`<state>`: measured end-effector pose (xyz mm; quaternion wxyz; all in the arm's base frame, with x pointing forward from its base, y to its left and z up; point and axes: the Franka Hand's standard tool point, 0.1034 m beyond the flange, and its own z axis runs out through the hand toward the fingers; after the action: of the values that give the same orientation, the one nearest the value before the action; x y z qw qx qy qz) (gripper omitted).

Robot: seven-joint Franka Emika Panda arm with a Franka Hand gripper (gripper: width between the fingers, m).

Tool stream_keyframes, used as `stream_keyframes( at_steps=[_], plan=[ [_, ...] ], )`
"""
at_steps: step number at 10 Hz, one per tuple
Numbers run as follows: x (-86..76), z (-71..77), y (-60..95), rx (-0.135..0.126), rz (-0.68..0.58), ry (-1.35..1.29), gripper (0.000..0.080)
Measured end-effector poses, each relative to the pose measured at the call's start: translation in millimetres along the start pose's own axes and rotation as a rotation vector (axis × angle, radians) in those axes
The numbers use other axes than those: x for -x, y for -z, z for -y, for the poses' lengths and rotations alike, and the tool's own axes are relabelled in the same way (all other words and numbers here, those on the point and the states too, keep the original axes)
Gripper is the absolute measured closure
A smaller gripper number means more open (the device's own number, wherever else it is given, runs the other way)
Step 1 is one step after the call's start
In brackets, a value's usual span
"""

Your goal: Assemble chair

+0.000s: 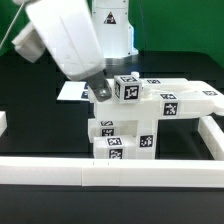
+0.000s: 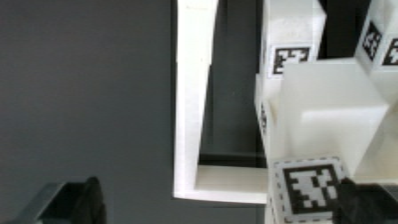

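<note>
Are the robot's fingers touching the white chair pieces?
Cannot tell. The exterior view has the fingers overlapping the chair; the wrist view shows only one clear of it.

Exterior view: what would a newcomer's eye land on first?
The bulky white robot arm fills the exterior view's upper left, with its open gripper hanging close beside the stacked parts. At centre stands the partly built chair of white blocky plastic parts, dotted with black-and-white square tags. Long white border rails fence it in front.

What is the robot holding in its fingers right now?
Nothing. Its fingers are wide open next to the white chair parts, and the left one in the wrist view has only bare table beside it.
</note>
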<state>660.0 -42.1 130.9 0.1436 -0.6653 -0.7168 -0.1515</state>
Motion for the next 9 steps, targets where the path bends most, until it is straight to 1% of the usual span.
stream_keyframes(
  at_steps=[1,3,4,5,7,9],
  plan=[
    [9.8,3.2,1.9,-0.002,-0.005,-0.017,0.0150],
    [16.1,6.6,1.4,-0.012,-0.002,-0.019,0.0150],
    [20.0,14.1,-2.6,-0.020,-0.064,0.022,0.0150],
    [22.9,19.0,-7.2,-0.020,-0.114,0.032,0.0150],
    [23.2,23.7,-19.2,-0.026,-0.177,0.074,0.0150],
    [40.5,32.7,-18.9,-0.053,-0.222,0.037,0.0150]
  ],
)
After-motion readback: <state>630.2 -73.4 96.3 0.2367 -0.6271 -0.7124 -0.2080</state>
